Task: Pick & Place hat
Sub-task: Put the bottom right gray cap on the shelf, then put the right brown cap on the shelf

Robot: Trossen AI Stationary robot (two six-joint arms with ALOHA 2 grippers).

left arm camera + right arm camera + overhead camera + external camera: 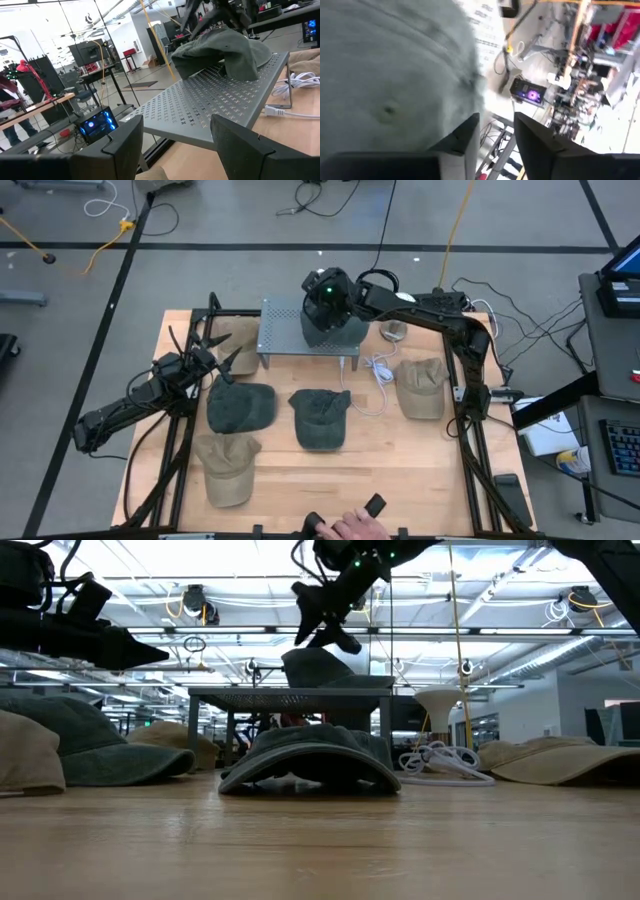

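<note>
Caps crowd your tabletop (400, 470): a dark green cap (241, 407) near the left edge, another dark green cap (321, 418) at the middle, a tan cap (226, 465) toward the front left corner, a tan cap (421, 387) by the right edge, and a further tan cap (237, 338) at the far left, just beside the rack. A white cable (379, 376) loops between the middle cap and the right tan one, near the rack's front leg. At the front edge you can see a person's hand (355, 527) resting by a small black object (375, 505).

Your task hat, a grey-green cap (222, 49), lies on the perforated grey metal rack (282, 330) at the far middle of the tabletop, toward the rack's right end. Its cloth is slumped and creased, crown up, with a small eyelet showing in the right wrist view.

Your right gripper (325, 625) hangs directly over that hat, close above its crown, jaws slightly parted with nothing visibly between them. Your left gripper (222, 362) waits near the left edge beside the dark green cap, pointing at the rack, jaws spread and empty.
</note>
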